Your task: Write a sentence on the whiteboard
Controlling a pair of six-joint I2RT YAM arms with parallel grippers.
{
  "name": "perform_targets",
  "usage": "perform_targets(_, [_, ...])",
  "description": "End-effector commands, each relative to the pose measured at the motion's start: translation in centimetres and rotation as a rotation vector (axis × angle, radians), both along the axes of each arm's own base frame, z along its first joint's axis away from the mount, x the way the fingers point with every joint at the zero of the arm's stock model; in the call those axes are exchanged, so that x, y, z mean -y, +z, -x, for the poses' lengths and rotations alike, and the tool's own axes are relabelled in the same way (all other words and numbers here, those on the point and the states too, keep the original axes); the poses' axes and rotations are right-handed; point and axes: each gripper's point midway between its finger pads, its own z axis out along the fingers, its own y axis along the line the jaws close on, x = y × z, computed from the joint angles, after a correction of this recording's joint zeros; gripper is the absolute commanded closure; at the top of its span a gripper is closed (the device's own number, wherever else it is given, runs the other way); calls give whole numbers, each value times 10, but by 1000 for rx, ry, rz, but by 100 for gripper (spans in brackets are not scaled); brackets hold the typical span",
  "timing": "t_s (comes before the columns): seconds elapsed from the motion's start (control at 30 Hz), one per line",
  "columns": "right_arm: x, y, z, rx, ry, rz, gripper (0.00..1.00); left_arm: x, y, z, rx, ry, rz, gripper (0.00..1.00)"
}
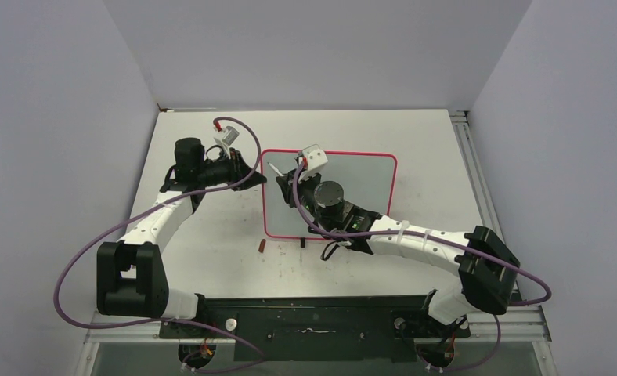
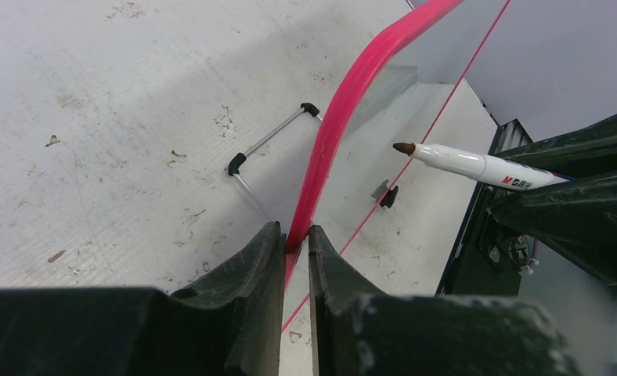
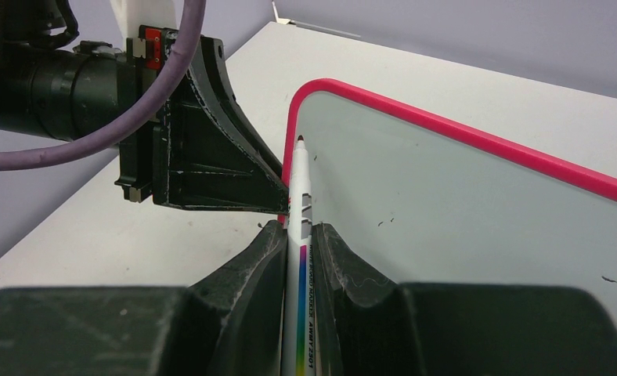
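cap point(image 1: 263, 246): lying on table point(image 1: 211, 141), near board point(image 1: 360, 188)
left gripper point(image 2: 294, 235): pinching board's left frame
right gripper point(image 3: 297, 231): gripping marker point(image 3: 300, 180), tip at board
board: showing white, pink-framed, few specks

Soft, even overhead light, moderately bright, no hard glare. Faint arm shadows on the table point(image 1: 227, 231). Wrist views sharp at mid-range, with a dark, slightly soft foreground. The whiteboard point(image 3: 446, 204) has a greyish, mirror-like sheen.

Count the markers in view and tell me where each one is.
1. The marker is clamped in the right gripper, its tip by a corner of the whiteboard. The small brown piece on the table looks like a cap; another marker could be hidden from view.
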Motion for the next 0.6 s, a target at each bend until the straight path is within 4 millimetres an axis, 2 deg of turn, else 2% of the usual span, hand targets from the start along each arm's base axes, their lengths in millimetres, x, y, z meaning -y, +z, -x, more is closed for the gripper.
perform_targets(0.0, [-6,26,-9,47,-31,-57,95,5,11,0,40,-36,-5,98])
perform_targets(0.5, [-1,10,-13,18,-73,-22,95,8,15,2,67,-54,-12,100])
perform_targets(0.57, [0,6,-12,11,-74,-17,95,8,10,6,35,-54,-15,100])
